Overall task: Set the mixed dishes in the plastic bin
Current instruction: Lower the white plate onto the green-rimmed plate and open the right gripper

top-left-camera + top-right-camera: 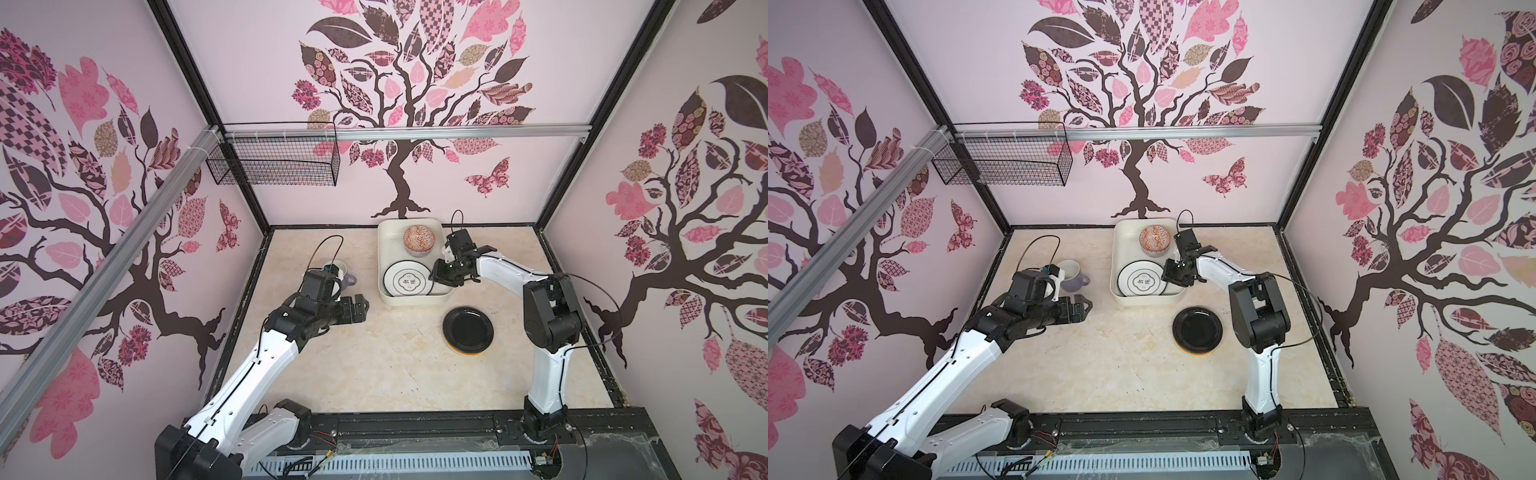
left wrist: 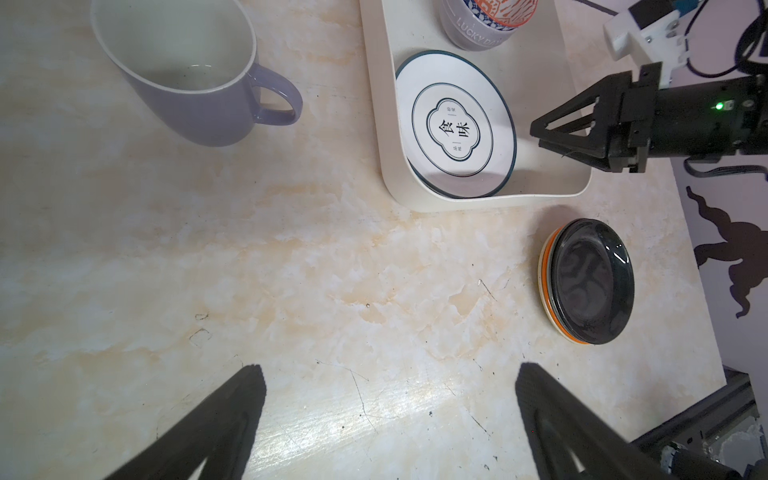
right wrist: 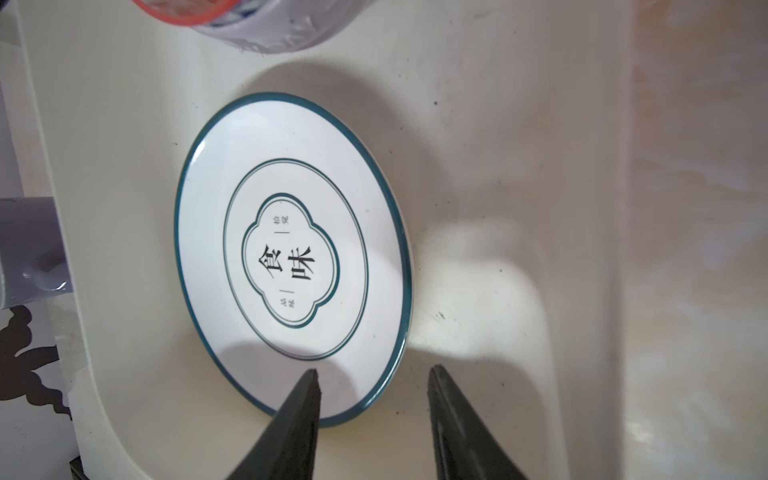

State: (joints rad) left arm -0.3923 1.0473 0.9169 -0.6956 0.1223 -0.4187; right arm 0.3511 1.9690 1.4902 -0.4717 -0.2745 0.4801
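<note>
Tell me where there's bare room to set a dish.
Bare tabletop lies between lavender mug, bin and black plate stack. The bin is crowded: ringed plate, stacked bowls, and the right tool over the strip beside the plate.

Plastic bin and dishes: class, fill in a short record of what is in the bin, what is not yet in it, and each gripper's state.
In bin: plastic bin holds white ringed plate face up, and orange-patterned bowl nested in lavender bowl
Not yet in bin: lavender mug upright on the table; black plate atop a stack, orange plate edge showing beneath
Left gripper: open, empty, over bare table
Right gripper: open, empty, at the white ringed plate's edge
</note>
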